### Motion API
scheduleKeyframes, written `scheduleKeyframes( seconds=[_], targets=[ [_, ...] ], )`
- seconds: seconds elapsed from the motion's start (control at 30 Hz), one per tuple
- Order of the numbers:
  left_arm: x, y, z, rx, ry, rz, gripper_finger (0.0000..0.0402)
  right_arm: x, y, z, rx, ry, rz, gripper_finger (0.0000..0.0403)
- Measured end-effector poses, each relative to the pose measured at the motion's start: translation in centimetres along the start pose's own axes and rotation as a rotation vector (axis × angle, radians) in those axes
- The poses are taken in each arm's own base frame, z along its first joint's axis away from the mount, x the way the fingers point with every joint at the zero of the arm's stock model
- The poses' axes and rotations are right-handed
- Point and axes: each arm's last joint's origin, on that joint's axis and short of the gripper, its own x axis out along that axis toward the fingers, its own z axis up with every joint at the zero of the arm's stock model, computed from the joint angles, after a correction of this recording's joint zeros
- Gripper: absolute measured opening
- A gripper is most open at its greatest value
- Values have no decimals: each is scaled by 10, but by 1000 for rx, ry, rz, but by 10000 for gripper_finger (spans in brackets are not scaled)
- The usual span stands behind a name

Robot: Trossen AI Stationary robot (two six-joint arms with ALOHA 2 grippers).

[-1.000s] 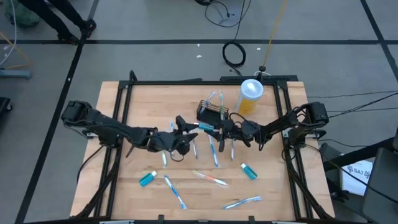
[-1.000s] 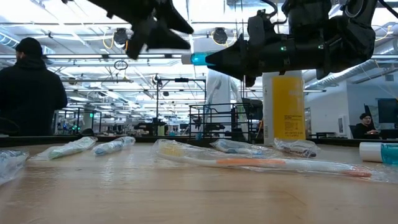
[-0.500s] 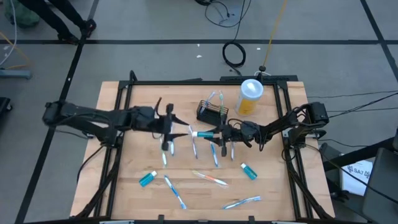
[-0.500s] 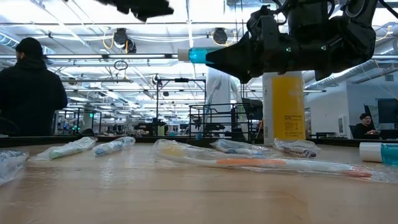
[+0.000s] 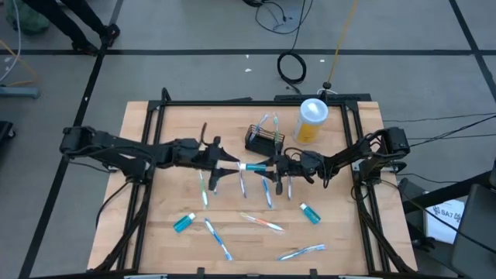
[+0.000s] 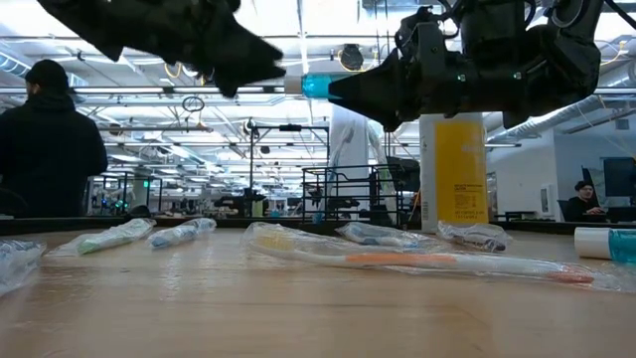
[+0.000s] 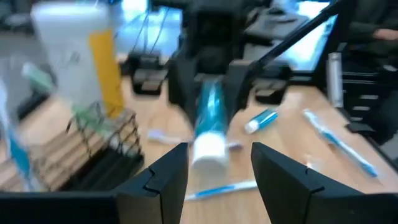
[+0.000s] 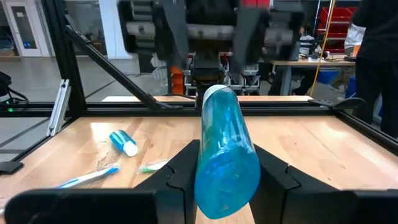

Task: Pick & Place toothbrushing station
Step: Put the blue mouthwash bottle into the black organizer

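A blue toothpaste tube (image 5: pixel 252 166) with a white cap hangs level above the table's middle, and my right gripper (image 5: pixel 268 164) is shut on it. My left gripper (image 5: pixel 231 163) is open and faces the tube from the table's left. Its fingers (image 7: pixel 168 177) stand on either side of the white cap (image 7: pixel 208 152), and no touch shows. The toothbrushing station, a small black wire basket (image 5: pixel 262 140), stands on the table just beyond them, with toothbrushes upright in it. My right gripper pinches the tube's blue body (image 8: pixel 225 163) between its two fingers (image 8: pixel 180 168), one on each side. The fingers come level from the table's right and lie along the tube. The tube is lifted clear and level, its capped end (image 6: pixel 295 87) pointing toward the left gripper.
A yellow cup with a white lid (image 5: pixel 312 120) stands right of the basket. Wrapped toothbrushes (image 5: pixel 263 223) and two small blue tubes (image 5: pixel 184 223) (image 5: pixel 310 213) lie scattered over the near half. A person (image 6: pixel 45 139) stands beyond the table.
My left gripper has stayed close to the tube and rolled about its own axis. It now lies level, in line with the tube's cap. My right gripper has kept its place; the tube has turned slightly in its hold.
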Motion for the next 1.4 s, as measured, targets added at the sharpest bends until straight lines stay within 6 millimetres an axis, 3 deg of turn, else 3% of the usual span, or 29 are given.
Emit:
scheduleKeyframes(
  seconds=[0.17,0.4,0.8,1.13,1.4],
  targets=[
    [15,3,-13,-47,26,53,182,0,0,1,-19,-12,-1,96],
    [29,3,-14,-60,-72,36,182,0,0,1,-25,-12,-1,96],
    [29,0,-15,-28,-65,23,176,0,0,1,-29,-12,-1,96],
    [29,-1,-16,-35,-62,20,100,0,0,1,-29,-11,0,96],
    [29,-1,-16,-41,-62,15,114,0,0,1,-26,-8,-1,120]
  ],
)
